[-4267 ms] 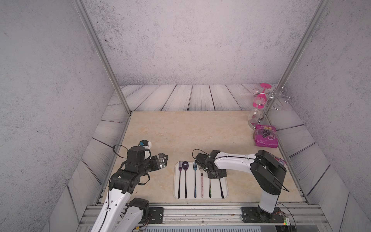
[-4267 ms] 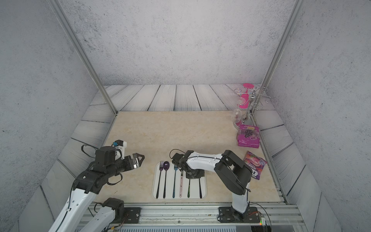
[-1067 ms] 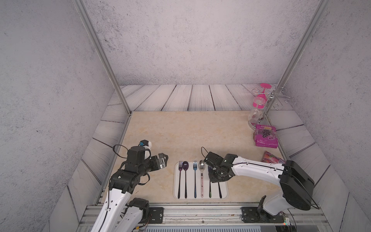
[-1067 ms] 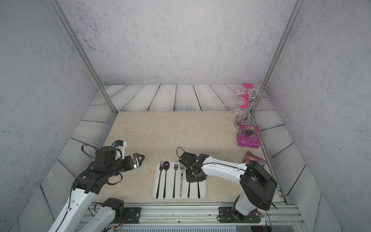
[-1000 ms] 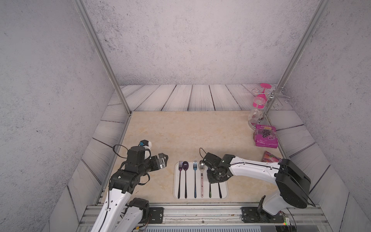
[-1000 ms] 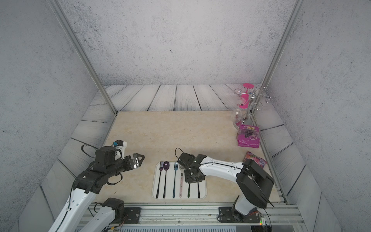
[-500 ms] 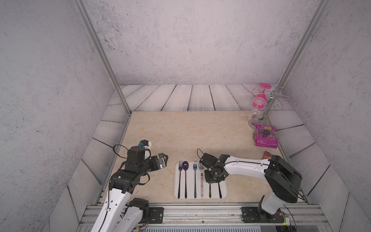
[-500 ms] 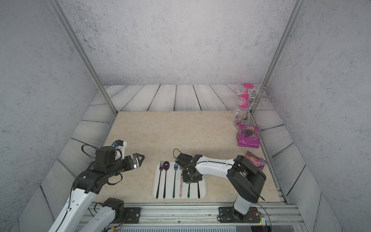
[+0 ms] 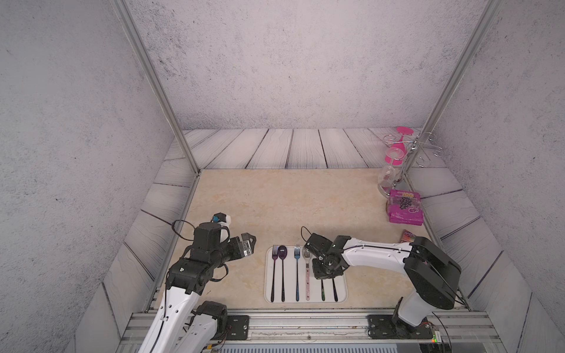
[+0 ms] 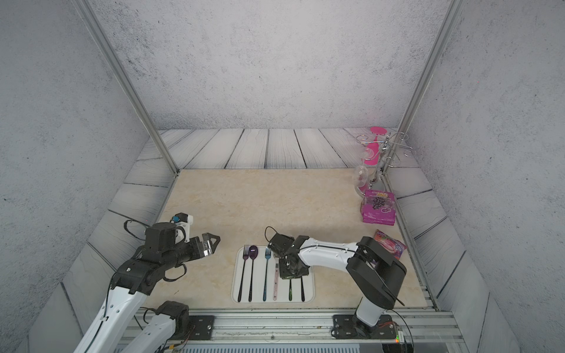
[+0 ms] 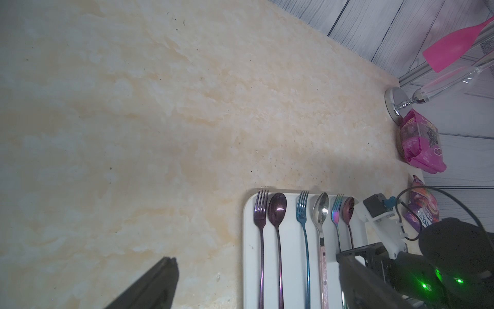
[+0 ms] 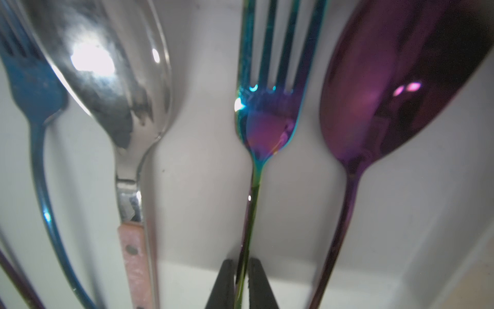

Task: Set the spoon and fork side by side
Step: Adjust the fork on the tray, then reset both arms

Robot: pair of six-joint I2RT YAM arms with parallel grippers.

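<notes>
Right now your right gripper (image 12: 242, 282) is down in the white tray (image 9: 342, 295), which sits at the near edge of the table, about midway across. Its jaws are pinched in on the thin handle of the rainbow fork (image 12: 267, 120), one black fingertip (image 12: 223, 283) on each side. The pads look to be on the metal, though you cannot judge how firm the bite is. The fork lies flat, second from the right in the row. The plum spoon (image 12: 374, 107) is just to its right and the silver spoon (image 12: 107, 80) just to its left, and none of the three touch. Your left gripper (image 9: 249, 244) hangs over bare table left of the tray, jaws wide open and empty.

The step looks like securing the fork so you can true it up beside its spoon. Finish the squeeze before any lift, because a handle this slim and glossy will likely roll or pivot if caught off-centre. Raise it only enough to clear the tray floor and hold it level. Shift it sideways slowly, since a swinging head could knock either neighbour. Set it down parallel to the plum spoon, heads level at the far end, then open gently.
</notes>
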